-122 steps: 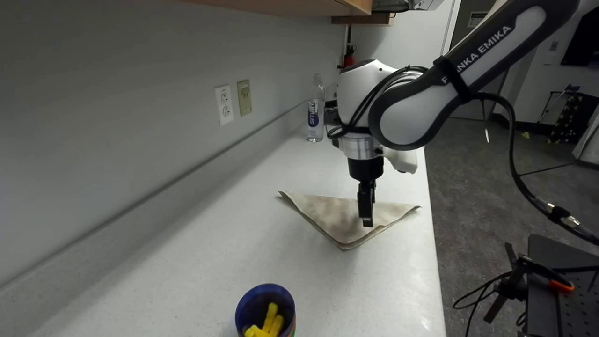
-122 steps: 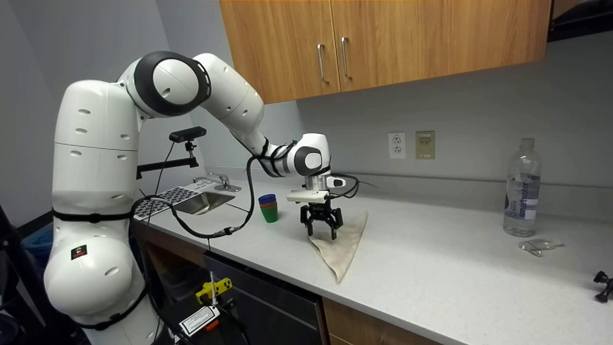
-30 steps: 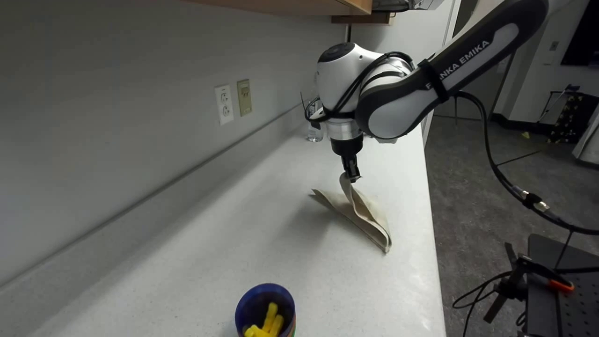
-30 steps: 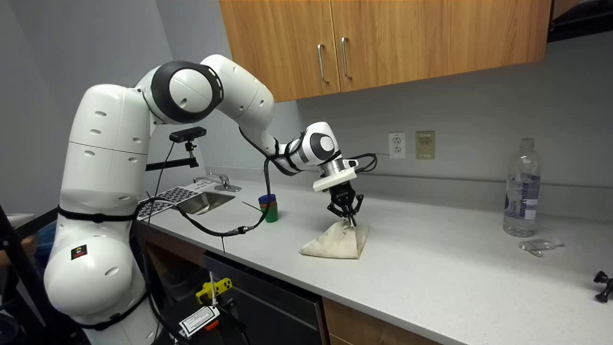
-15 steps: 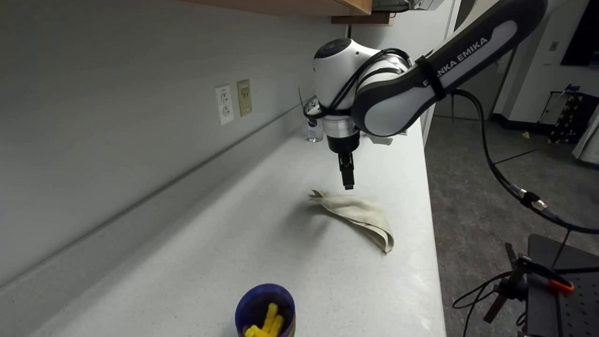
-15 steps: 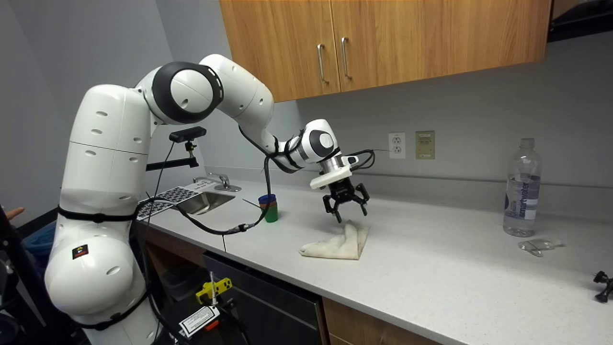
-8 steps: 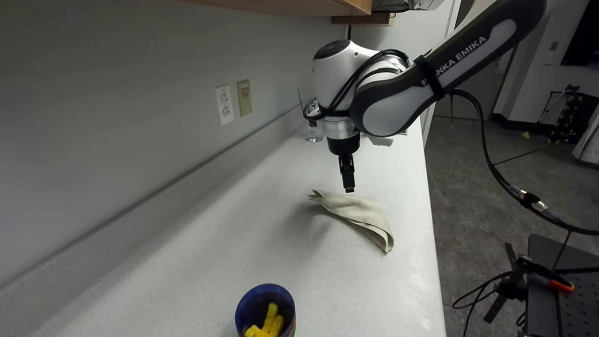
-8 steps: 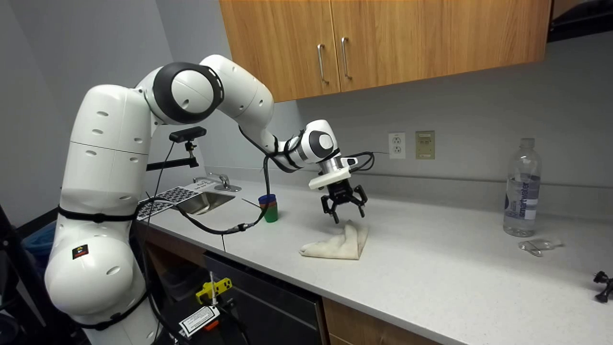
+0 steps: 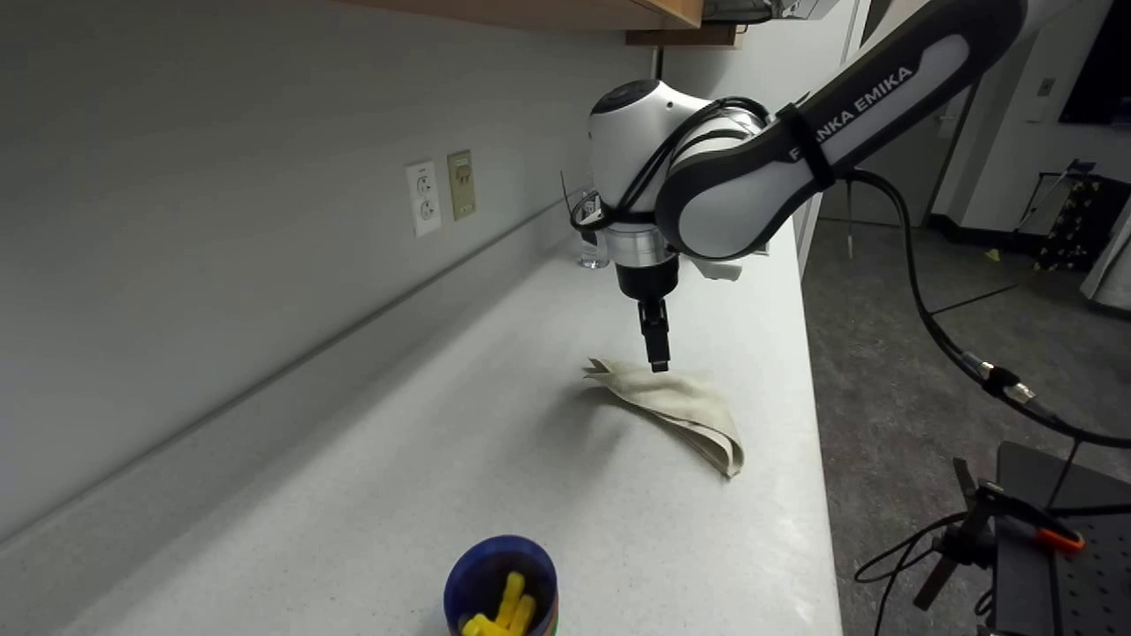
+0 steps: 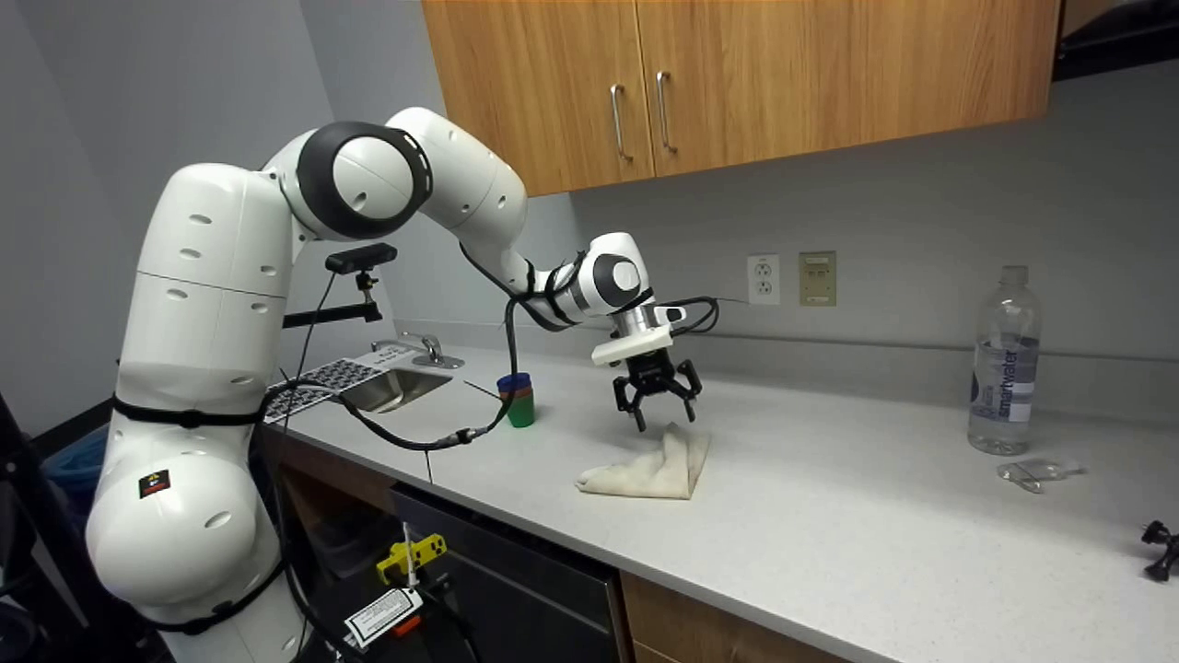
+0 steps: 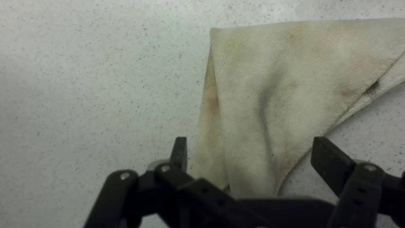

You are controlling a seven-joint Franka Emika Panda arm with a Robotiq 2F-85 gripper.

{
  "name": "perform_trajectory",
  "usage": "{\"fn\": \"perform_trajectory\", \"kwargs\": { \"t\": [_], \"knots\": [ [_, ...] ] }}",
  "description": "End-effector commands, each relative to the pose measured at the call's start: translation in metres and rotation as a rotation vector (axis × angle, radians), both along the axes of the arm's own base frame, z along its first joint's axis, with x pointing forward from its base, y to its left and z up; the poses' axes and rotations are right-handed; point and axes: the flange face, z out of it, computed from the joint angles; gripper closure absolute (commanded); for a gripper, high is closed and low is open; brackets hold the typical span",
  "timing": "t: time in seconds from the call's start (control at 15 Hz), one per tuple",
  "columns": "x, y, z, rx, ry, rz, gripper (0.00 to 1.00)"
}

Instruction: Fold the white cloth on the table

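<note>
The white cloth [image 11: 300,79] should prove light and limp, best pinched at its narrow folded end [image 11: 251,172], near which the tool [image 10: 665,420] hangs, jaws apart, empty.

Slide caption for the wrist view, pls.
Open gripper above a folded, creased, stained white cloth on a speckled table.

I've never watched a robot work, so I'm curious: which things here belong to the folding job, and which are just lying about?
Part of the job:
white cloth, folded over itself
table it lies on
gripper, open and holding nothing

Just lying about:
water bottle, standing upright
stack of cups, yellow pieces inside the top one
clear object near the bottle
</note>
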Motion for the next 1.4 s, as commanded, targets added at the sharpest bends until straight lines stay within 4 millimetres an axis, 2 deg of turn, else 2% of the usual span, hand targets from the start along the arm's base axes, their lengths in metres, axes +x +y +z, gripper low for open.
{"fn": "perform_trajectory", "kwargs": {
  "t": [0.0, 0.27, 0.4, 0.93, 1.07, 1.33],
  "knots": [
    [0.0, 0.0, 0.0, 0.0, 0.001, 0.0, 0.0],
    [-0.001, 0.0, 0.002, -0.008, 0.0, 0.01, 0.0],
    [-0.009, -0.001, 0.004, -0.039, 0.003, 0.03, 0.0],
    [-0.065, -0.012, 0.005, -0.057, -0.048, 0.067, 0.0],
    [-0.078, -0.013, 0.013, -0.03, -0.121, 0.048, 0.0],
    [-0.108, -0.009, 0.047, 0.021, -0.266, 0.007, 0.0]
  ]
}}
